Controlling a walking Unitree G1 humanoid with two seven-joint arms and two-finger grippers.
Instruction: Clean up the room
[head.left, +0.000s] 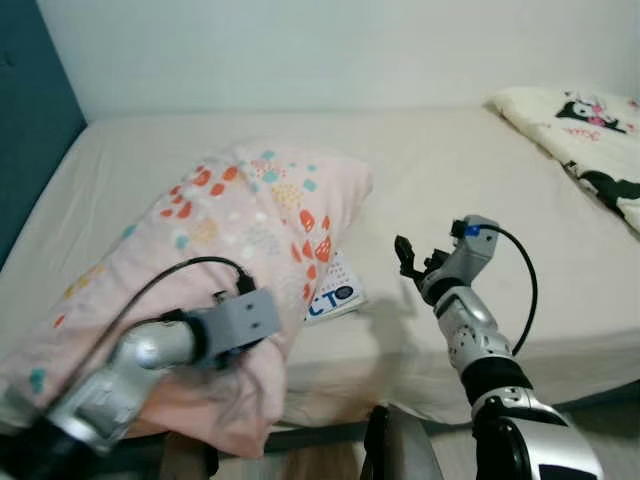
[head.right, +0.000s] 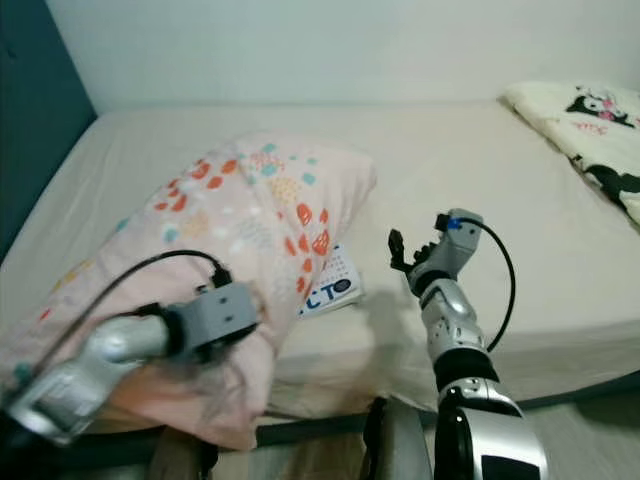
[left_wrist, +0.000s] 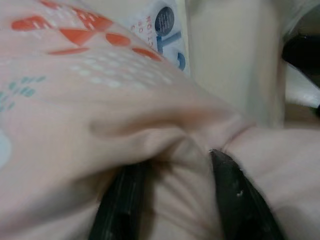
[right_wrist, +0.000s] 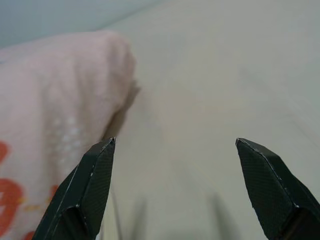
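A pink pillow with orange and teal spots lies across the left side of the bed. My left gripper is at the pillow's near corner, by the bed's front edge. Its fingers are shut on a fold of the pillow's fabric. A white booklet with blue letters pokes out from under the pillow's right edge. My right gripper hovers open just right of the booklet, above the bare sheet, with nothing between its fingertips.
A cream blanket with black cartoon figures lies on the bed's far right. A dark blue panel borders the bed on the left, and a pale wall runs behind. Bare sheet stretches between pillow and blanket.
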